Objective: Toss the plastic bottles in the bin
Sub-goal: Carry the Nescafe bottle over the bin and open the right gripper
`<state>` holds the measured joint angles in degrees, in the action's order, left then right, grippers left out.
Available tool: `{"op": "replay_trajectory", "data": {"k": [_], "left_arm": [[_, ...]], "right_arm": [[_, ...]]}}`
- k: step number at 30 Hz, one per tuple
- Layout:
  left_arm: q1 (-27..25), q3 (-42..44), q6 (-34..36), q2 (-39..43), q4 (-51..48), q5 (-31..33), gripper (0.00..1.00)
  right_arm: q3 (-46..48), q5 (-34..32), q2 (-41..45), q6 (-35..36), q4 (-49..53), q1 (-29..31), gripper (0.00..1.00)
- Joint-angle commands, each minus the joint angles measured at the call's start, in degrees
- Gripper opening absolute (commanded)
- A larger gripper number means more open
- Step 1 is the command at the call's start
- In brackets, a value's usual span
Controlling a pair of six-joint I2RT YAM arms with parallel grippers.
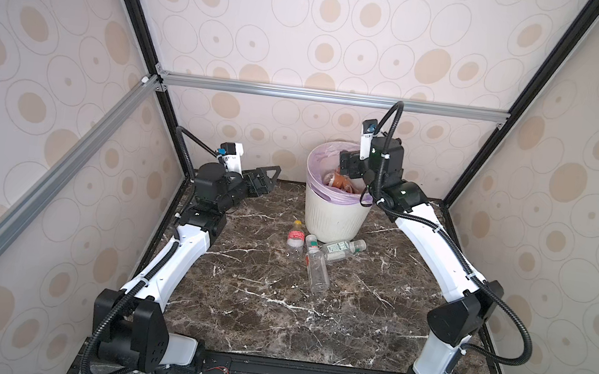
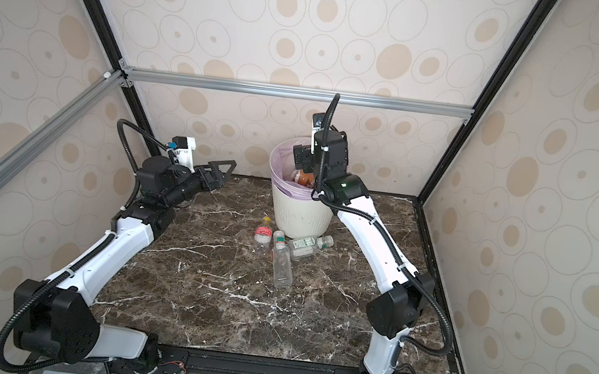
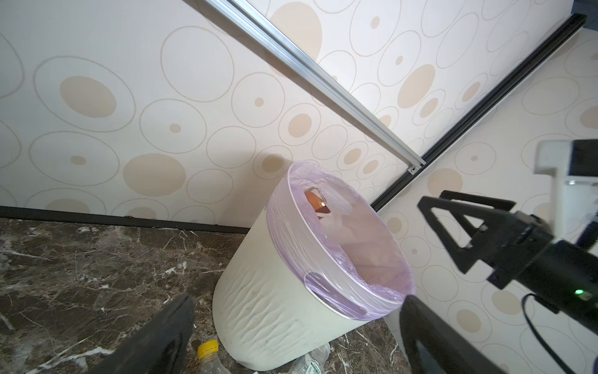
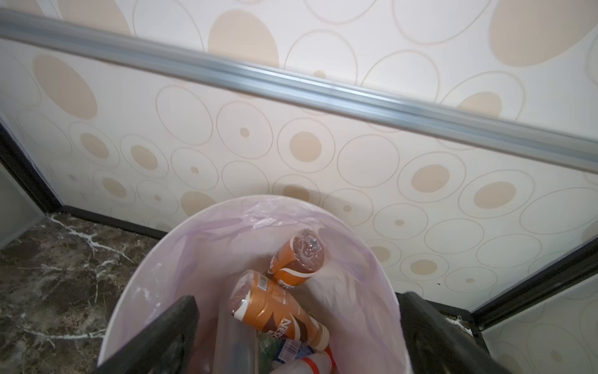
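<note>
The off-white ribbed bin with a lilac liner stands at the back of the table. My right gripper hangs open over its mouth, holding nothing. Below it, inside the bin, lie two brown-orange bottles on top of several others. Three plastic bottles lie on the table in front of the bin: a yellow-capped one, a clear one and a green-labelled one. My left gripper is open and empty, left of the bin.
The brown marble table is closed in by patterned walls and a black frame. An aluminium rail crosses the back wall above the bin. The right arm slants from the front right corner toward the bin.
</note>
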<state>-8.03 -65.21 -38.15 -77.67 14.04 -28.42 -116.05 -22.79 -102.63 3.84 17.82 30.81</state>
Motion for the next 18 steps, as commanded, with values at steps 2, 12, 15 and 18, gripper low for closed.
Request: {"op": "replay_trajectory", "data": {"k": [2,12,15,18], "left_arm": [[0.03,-1.41,0.26,-0.13,-0.29,-1.22,0.99],[0.03,-1.76,0.27,-0.1,-2.13,-1.19,0.99],[-0.05,-1.94,0.11,-0.31,-2.72,-1.37,0.99],[-0.06,-2.41,-0.2,-0.83,-4.23,-1.52,0.99]], "right_arm": [[-1.89,-0.35,2.28,-0.4,-1.09,0.09,0.99],[-2.01,0.77,3.04,-0.59,-0.25,0.23,0.99],[-1.23,0.93,3.69,-0.66,-0.25,0.29,0.99],[0.25,0.99,4.93,-0.8,-0.56,0.24,0.99]]}}
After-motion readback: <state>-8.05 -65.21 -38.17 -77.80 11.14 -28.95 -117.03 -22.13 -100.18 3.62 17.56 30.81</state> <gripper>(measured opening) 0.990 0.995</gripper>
